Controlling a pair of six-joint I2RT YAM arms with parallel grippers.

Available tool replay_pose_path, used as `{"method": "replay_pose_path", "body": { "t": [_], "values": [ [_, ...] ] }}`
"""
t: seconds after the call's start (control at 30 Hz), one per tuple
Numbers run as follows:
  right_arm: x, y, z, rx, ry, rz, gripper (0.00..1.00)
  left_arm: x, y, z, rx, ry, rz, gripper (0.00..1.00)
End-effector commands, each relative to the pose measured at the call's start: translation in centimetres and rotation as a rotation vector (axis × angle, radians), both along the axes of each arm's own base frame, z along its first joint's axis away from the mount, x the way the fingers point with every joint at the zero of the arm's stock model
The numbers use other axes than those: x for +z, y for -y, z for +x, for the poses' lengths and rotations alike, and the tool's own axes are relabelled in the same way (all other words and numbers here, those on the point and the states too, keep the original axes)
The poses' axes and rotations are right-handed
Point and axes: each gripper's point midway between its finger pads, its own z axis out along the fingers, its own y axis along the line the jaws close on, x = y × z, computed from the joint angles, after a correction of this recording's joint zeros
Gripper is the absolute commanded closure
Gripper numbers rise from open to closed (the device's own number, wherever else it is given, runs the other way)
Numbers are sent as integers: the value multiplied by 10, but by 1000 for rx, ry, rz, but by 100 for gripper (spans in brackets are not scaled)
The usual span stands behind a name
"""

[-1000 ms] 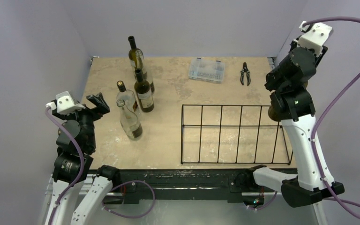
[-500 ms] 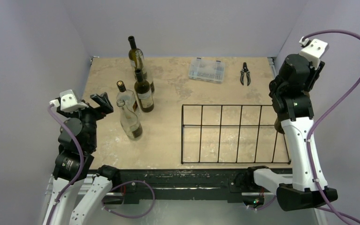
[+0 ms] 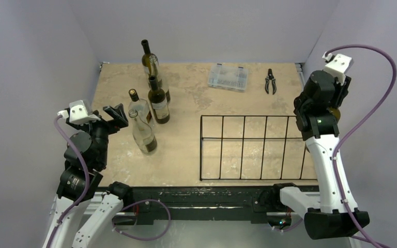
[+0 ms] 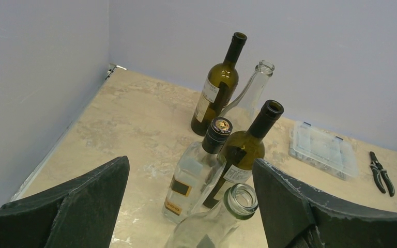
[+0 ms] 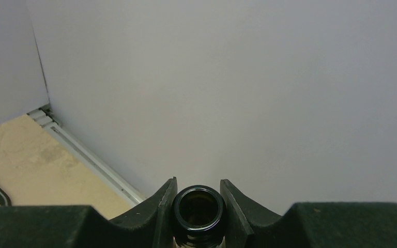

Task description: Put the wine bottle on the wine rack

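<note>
My right gripper is shut on the neck of a dark wine bottle, whose open mouth faces the wrist camera between the two fingers. In the top view the right wrist hangs over the right end of the black wire wine rack, and a sliver of that bottle shows beside it. My left gripper is open and empty, just left of several upright bottles. In the left wrist view a clear bottle's mouth sits close to the right finger.
The bottles at the left are two dark green ones, a clear black-capped one and clear ones. A clear plastic compartment box and black pliers lie at the back. The walls stand close on both sides.
My right wrist has dropped and turned with the bottle in it, and the bottle's body has swung from the rack's end towards the right wall. My left gripper has edged right towards the bottles.
</note>
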Motion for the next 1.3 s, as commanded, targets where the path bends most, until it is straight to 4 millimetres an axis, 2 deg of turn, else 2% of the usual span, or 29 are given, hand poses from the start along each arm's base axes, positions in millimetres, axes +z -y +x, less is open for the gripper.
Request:
{"method": "replay_pose_path", "body": {
  "t": [0.0, 0.43, 0.57, 0.8, 0.93, 1.27],
  "values": [
    [9, 5, -1, -1, 70, -18, 100, 17, 0, -6, -8, 53, -17, 11],
    [-16, 12, -13, -22, 75, -32, 100, 24, 0, -15, -20, 90, -35, 11],
    [-36, 13, -14, -26, 78, -6, 100, 25, -1, -17, -20, 97, -36, 10],
    [-93, 16, -20, -72, 18, 8, 100, 26, 1, -19, -30, 102, -41, 10],
    [-107, 16, -29, -58, 55, 7, 100, 25, 3, -17, -40, 96, -39, 10],
    [-132, 14, -22, -60, 13, 47, 100, 26, 0, -19, -28, 100, -38, 10]
  ]
}}
